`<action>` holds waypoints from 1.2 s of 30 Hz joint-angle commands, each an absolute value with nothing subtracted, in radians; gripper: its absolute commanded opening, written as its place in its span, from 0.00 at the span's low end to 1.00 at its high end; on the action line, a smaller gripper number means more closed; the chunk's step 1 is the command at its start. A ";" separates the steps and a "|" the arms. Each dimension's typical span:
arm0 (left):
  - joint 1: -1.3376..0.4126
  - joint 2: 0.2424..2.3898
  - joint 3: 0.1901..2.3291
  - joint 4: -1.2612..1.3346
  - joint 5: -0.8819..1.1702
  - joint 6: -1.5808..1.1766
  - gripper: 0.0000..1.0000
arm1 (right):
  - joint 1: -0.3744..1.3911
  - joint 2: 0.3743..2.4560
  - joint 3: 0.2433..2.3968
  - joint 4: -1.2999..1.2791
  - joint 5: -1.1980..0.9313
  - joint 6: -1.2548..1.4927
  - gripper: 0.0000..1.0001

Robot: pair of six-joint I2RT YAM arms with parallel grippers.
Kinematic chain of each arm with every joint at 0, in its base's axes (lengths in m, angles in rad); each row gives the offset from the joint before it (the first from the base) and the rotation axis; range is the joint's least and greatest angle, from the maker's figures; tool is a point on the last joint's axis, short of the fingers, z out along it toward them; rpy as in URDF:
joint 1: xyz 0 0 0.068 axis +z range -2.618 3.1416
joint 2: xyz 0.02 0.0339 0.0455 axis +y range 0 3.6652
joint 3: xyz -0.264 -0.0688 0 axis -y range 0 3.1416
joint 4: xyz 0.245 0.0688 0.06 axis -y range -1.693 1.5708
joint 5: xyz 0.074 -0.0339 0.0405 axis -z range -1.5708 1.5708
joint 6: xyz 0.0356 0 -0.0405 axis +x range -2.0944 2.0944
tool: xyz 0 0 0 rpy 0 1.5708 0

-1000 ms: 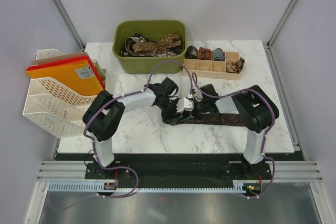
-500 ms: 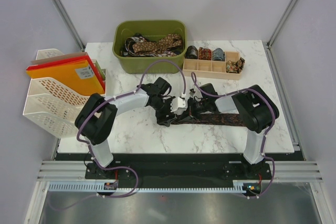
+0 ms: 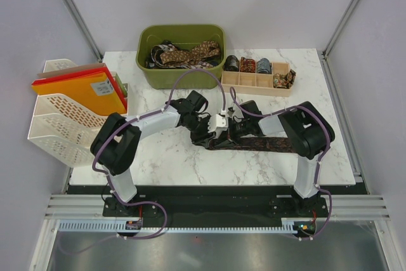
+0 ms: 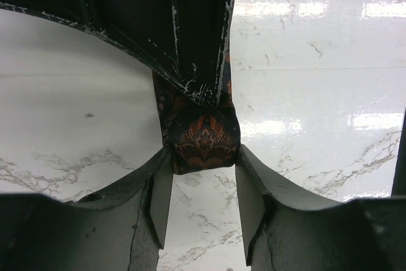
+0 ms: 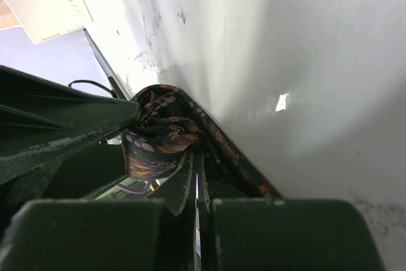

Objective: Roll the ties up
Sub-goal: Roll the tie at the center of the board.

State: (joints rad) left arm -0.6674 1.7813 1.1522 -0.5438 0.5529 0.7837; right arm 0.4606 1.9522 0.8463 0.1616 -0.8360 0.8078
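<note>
A dark brown patterned tie lies flat across the table in front of the arms, its left end folded into a small bundle. My left gripper is at that end. In the left wrist view its fingertips are at the two sides of the folded end, and the left gripper is still closing on it. My right gripper meets it from the right. In the right wrist view the right gripper is shut, with the bundled tie at its tips.
A green bin of loose ties stands at the back. Right of it a wooden divider tray holds rolled ties. A white file rack with orange folders stands at the left edge.
My left arm's elbow swung left and its gripper shifted slightly left and back at the tie's end. The right arm barely moved. The tie's left end stays bunched between both grippers.
</note>
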 commanded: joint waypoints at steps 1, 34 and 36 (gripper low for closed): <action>-0.684 1.784 1.190 -0.511 0.600 0.802 0.48 | 0.476 2.011 0.848 0.159 -0.733 0.801 0.00; -0.782 1.988 1.246 -0.603 0.400 0.785 0.31 | 0.370 1.809 0.904 0.003 -0.853 0.712 0.37; -0.782 1.996 1.256 -0.609 0.400 0.787 0.31 | 0.370 1.805 0.905 0.002 -0.856 0.716 0.40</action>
